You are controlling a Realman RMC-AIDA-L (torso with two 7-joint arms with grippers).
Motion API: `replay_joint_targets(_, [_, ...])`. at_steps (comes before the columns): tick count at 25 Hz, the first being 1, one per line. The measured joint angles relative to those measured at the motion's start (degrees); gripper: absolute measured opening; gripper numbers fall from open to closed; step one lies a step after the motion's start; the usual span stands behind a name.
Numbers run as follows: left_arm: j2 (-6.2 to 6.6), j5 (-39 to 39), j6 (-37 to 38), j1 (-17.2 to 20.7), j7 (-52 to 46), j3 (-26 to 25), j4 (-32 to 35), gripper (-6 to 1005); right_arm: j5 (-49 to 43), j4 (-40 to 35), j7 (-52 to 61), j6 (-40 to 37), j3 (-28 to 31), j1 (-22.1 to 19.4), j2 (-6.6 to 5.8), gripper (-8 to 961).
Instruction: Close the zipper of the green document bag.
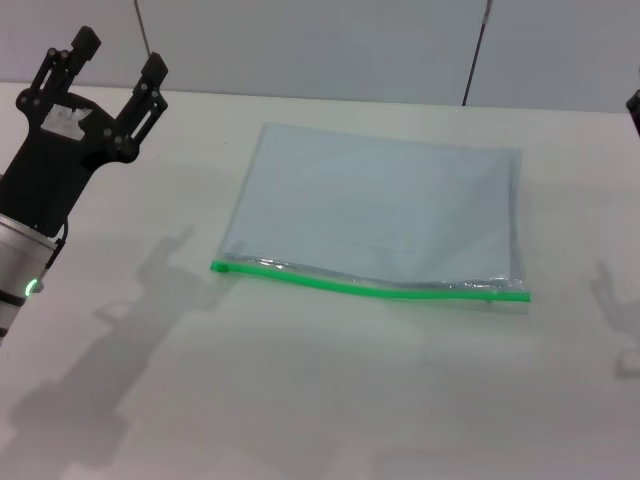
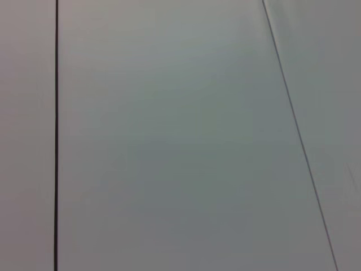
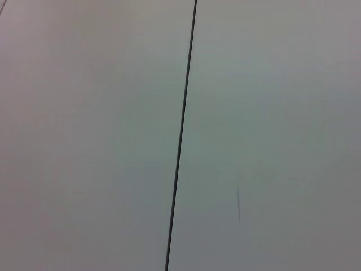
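Green zipper (image 1: 370,288) along bag (image 1: 380,205) near edge, spread left tool (image 1: 110,62) well apart.

A plain pale grey panel (image 2: 169,147) fills the view, crossed by two thin dark seams (image 2: 56,135) (one straight along one side, the other slanting).

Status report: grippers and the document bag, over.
Left gripper raised at far left, jaws open, holding nothing. Right gripper barely in view at right edge. Clear document bag flat on table, zipper on its near edge, untouched. Nothing in the way.
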Motion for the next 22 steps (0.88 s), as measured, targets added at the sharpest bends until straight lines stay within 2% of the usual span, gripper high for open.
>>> replay_joint_targets(22, [0.0, -0.02, 0.0, -0.05, -0.16, 0.0, 0.0, 759, -0.02, -0.39, 0.08, -1.2, 0.0, -0.01, 0.08, 853])
